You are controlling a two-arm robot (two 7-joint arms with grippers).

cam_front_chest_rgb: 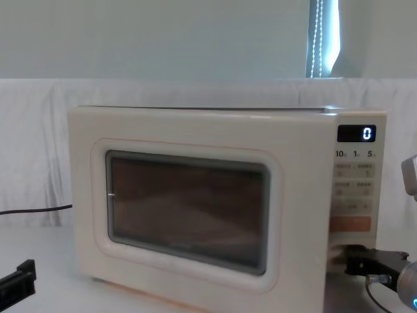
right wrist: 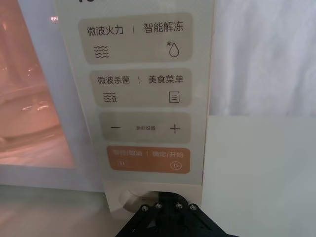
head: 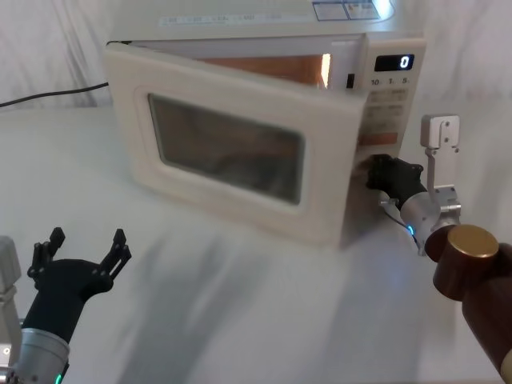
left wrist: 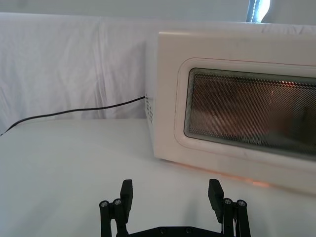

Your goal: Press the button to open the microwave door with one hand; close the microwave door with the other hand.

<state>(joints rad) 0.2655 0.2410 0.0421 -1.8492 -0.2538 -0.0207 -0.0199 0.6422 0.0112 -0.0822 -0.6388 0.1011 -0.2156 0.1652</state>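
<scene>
The cream microwave door (head: 324, 200) with its dark window stands ajar, its right edge swung out from the lit cavity. My right gripper (head: 376, 171) is shut, its tip against the bottom of the control panel. In the right wrist view that gripper (right wrist: 165, 206) touches the wide cream button (right wrist: 129, 197), just below the orange key (right wrist: 148, 159). From the chest view the right gripper (cam_front_chest_rgb: 352, 262) meets the panel beside the door (cam_front_chest_rgb: 85, 195). My left gripper (head: 84, 244) hangs open over the table, in front of the door (left wrist: 170, 98) and apart from it. Its fingers (left wrist: 127, 193) stand wide apart.
The microwave body (head: 264, 20) sits at the back of a white-clothed table (head: 240, 320). A black power cable (left wrist: 74, 111) runs off to the left behind it. A white curtain backs the scene. The display (cam_front_chest_rgb: 365, 134) reads 0.
</scene>
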